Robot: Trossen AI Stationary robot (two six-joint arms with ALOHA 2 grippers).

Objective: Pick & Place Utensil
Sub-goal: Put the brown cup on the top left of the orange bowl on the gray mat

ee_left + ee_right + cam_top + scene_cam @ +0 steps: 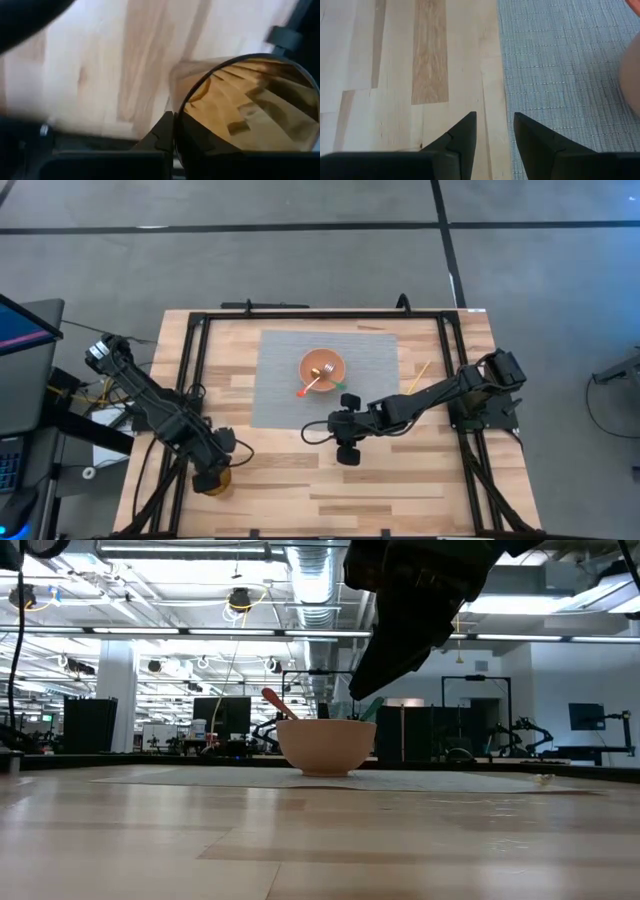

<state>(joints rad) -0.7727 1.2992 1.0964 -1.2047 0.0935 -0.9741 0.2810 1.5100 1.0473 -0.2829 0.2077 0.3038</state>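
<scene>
One bowl, one grey mat, one orange-handled fork, one green utensil, one wooden stick, one amber cup, two arms.

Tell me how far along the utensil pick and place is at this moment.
Done, it seems: a fork and a green utensil already rest in the bowl on the grey mat. In hand: the amber cup; the right gripper is open and empty over the mat's edge. The left gripper holds the cup at the table's near-left corner. Possibly left: a thin stick beside the mat.
</scene>
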